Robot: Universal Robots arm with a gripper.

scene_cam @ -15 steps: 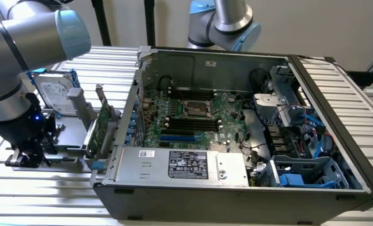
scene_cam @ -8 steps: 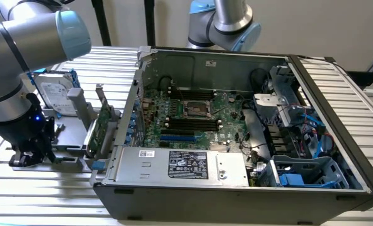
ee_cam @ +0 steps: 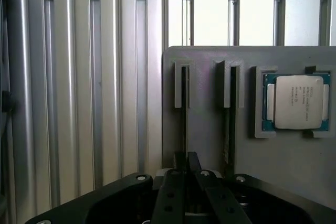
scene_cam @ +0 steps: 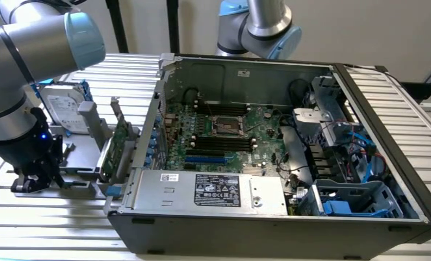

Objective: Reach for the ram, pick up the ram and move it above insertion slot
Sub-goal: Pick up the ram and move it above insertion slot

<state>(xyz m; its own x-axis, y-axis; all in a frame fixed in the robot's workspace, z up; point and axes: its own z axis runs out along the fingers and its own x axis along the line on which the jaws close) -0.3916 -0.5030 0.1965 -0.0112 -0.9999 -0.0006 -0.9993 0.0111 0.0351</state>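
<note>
Ram: we are finding the thin, dark-edged ram (ee_cam: 185, 108) standing edgewise in a grey slotted plastic holder (ee_cam: 206, 124).
Gripper: the black gripper (ee_cam: 186, 162) is hanging low over it.
Fingers: are pinching the ram.

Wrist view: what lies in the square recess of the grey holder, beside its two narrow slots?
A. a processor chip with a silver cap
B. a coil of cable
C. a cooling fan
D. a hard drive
A: a square processor chip, silver-capped on a blue-green board, lies flat in the recess of the grey holder.
</note>
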